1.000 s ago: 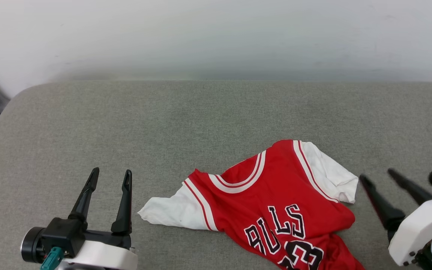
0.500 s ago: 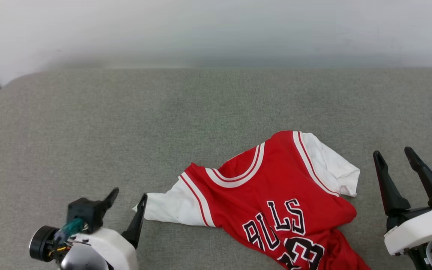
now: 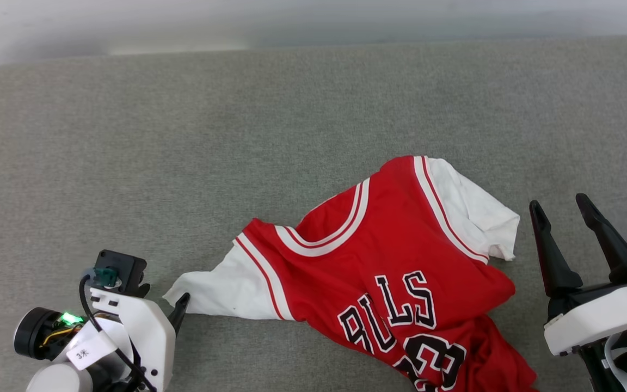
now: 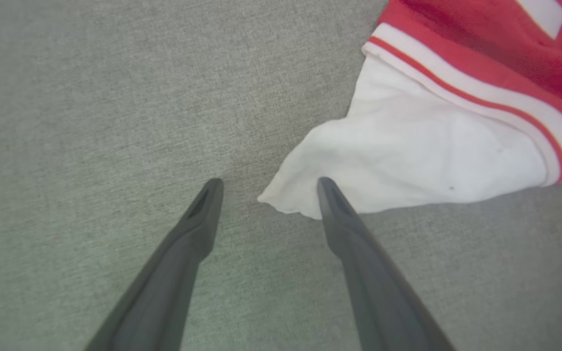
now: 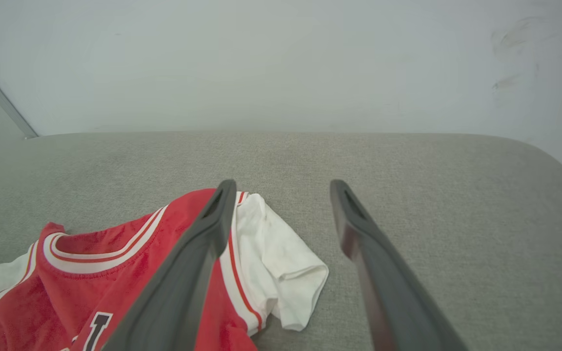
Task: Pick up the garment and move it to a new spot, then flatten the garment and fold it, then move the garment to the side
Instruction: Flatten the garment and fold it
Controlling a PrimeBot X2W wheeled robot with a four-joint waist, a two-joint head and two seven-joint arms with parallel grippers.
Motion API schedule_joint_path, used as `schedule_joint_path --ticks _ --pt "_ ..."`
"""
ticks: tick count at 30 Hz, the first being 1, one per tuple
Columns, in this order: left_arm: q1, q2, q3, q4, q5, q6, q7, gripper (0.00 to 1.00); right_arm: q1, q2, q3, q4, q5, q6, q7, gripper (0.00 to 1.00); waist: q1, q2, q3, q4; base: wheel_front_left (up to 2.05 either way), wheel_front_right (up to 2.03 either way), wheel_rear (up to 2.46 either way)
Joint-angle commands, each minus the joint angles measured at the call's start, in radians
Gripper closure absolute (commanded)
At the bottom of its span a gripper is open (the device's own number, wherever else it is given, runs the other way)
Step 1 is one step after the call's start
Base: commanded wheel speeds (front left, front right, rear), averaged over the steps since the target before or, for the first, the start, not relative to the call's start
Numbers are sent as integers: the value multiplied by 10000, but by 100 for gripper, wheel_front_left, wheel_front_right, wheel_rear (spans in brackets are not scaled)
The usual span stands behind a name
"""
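A red jersey (image 3: 400, 261) with white short sleeves, striped trim and black lettering lies crumpled, front up, on a grey fabric-covered surface (image 3: 183, 136). It sits toward the robot's right and near side, and its lower hem runs out of the head view at the bottom. A pale wall (image 5: 261, 58) rises behind the surface.

The jersey looks light, thin and completely limp. It will probably sag and bunch when lifted, and a grip at a single point would leave most of it dangling. The cloth seems smooth, so a shallow pinch might slip. The sturdier places to take hold appear to be the trimmed shoulder seams or the sleeve corners, one on each side.

The left pincer (image 4: 270, 183) stands wide open and points down at the surface, holding nothing. The tip of the left-hand sleeve (image 4: 408, 161) lies between its fingers. One finger (image 4: 354, 253) overlaps the sleeve edge in the wrist view, though contact cannot be told.

The right pincer (image 3: 558, 201) is also spread wide and empty. It hovers just beside the right-hand sleeve (image 3: 471, 201), apart from the cloth.
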Motion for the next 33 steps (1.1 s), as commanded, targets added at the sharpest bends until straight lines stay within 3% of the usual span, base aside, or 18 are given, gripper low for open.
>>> schedule_joint_path --ticks 1,11,12,13,14,17,23,27,33 --pt "-182 60 -7 92 -50 17 76 0 -123 67 -17 0 -50 -3 -40 0 -1 0 261 -151 0 0 0" --pt "-225 314 -280 1130 -71 26 894 0 -309 161 13 132 -204 -3 -221 0 -1 0 783 -321 0 0 0" --pt "-138 342 -403 1276 -70 16 1059 6 -316 162 15 147 -200 -3 -242 0 -1 0 805 -326 0 0 0" --pt "-46 342 -539 1379 -109 0 1201 59 -326 164 19 167 -216 -3 -242 0 -1 0 819 -331 0 0 0" --pt "38 289 -656 1469 -220 -10 1323 100 -325 157 23 183 -231 -3 -248 0 -1 0 824 -331 0 0 0" --pt "84 280 -874 1601 -292 -32 1370 100 -357 93 -14 242 -279 -3 -241 0 -1 0 765 -269 0 0 0" --pt "-229 362 -439 1269 -38 338 245 100 -386 -414 34 321 -410 -3 393 0 -1 0 381 6 0 0 0" --pt "-565 412 -128 604 248 695 -598 100 -529 -1084 230 381 -317 -5 1736 0 -1 0 189 282 0 0 0" --pt "-593 620 90 -684 404 857 -998 100 -1235 -1911 494 490 204 -5 4660 0 -1 0 210 744 0 0 0"
